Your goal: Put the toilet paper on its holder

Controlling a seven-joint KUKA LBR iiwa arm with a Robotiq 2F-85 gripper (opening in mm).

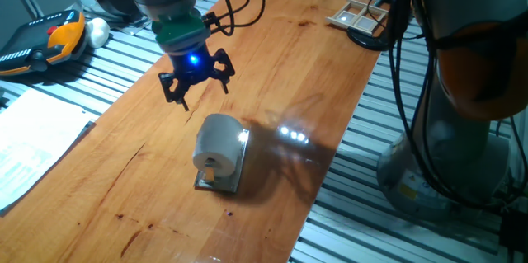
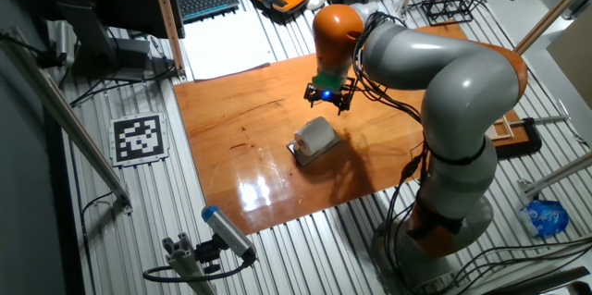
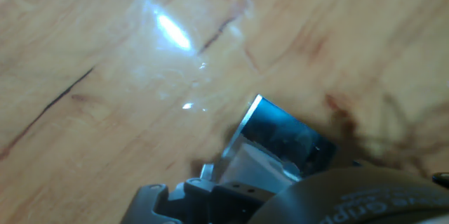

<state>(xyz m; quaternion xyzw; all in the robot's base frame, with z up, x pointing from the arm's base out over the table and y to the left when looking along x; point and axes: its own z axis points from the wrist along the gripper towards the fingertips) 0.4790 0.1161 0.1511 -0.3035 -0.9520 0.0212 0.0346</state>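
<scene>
The toilet paper (image 1: 216,141), a small white roll, sits against the shiny metal holder (image 1: 240,157) near the middle of the wooden table; its hollow core faces the front. It also shows in the other fixed view (image 2: 315,132) on the holder (image 2: 303,154). My gripper (image 1: 205,96) hangs above and behind the roll, apart from it, fingers spread and empty; it shows too in the other fixed view (image 2: 329,104). The hand view shows the mirror-like holder plate (image 3: 280,134) with a white patch of the roll (image 3: 254,168) below it.
A wooden compartment tray (image 1: 360,16) lies at the table's far right corner. An orange teach pendant (image 1: 51,39), a small white ball (image 1: 98,30) and papers (image 1: 33,139) lie left of the table. Cables hang by the arm's base (image 1: 412,73).
</scene>
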